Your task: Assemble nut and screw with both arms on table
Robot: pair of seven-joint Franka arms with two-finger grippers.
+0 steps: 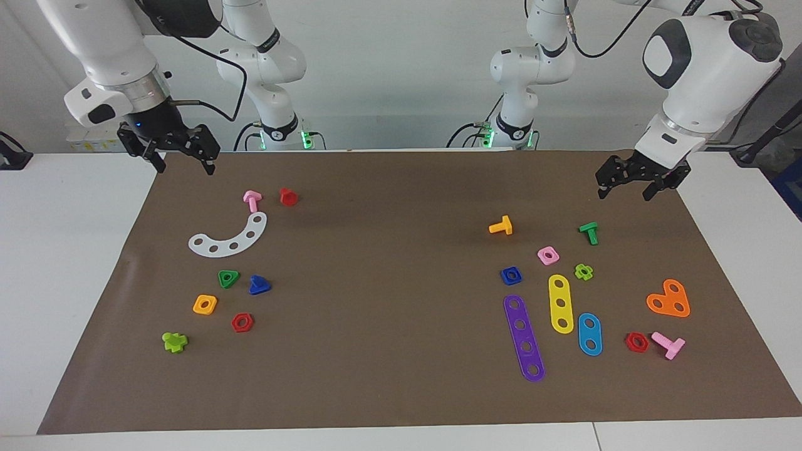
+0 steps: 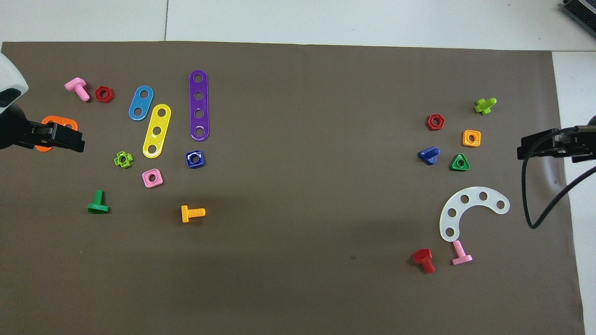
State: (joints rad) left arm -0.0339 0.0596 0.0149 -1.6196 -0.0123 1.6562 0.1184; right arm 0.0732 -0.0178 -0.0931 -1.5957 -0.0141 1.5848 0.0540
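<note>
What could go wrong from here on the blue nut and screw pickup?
1. The blue nut lies close to the pink nut and the purple strip; the open left gripper may nudge them.
2. The blue screw lies beside the green triangular nut; the open right gripper could grab the wrong piece.
3. The screw lies tilted, so it may slip.

No text, label, brand, number or sign can be read anywhere in either view.
</note>
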